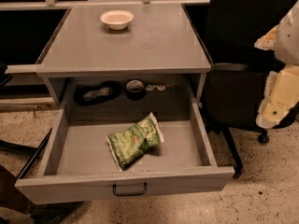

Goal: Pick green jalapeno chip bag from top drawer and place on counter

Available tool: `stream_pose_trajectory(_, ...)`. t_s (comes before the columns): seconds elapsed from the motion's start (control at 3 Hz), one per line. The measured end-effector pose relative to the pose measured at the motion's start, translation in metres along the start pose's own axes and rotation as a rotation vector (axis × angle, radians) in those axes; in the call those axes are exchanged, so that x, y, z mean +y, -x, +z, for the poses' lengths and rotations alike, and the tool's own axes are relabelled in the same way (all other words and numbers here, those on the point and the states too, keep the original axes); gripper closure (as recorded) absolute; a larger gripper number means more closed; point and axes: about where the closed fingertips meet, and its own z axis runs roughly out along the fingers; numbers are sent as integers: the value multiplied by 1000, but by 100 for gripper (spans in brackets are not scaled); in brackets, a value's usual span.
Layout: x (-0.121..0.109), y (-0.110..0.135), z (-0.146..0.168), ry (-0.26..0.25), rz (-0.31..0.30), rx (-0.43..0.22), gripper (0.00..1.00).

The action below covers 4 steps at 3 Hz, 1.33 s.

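Observation:
The green jalapeno chip bag [134, 141] lies crinkled in the middle of the open top drawer [126, 186], its white end pointing to the back right. The drawer is pulled out fully and its black handle faces me. The counter [154, 41] is the grey top of the cabinet above it. My gripper [271, 64] is at the right edge of the camera view, off to the right of the cabinet and well away from the bag. Its cream fingers [280, 97] stand apart with nothing between them.
A cream bowl [117, 19] stands at the back of the counter. A dark flat packet [96, 94] and a dark round roll [135, 88] lie at the drawer's back. A black office chair [238, 78] stands right of the cabinet, on speckled floor.

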Motion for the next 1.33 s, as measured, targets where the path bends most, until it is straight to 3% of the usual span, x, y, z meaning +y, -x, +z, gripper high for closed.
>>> stream_pose_trajectory(0.33,0,0,0,0,0,0,0)
stream_pose_trajectory(0.67,15,8,26,55,-15,-9,0)
stream_pose_trajectory(1.33,85,53,144,227,-122,-143,0)
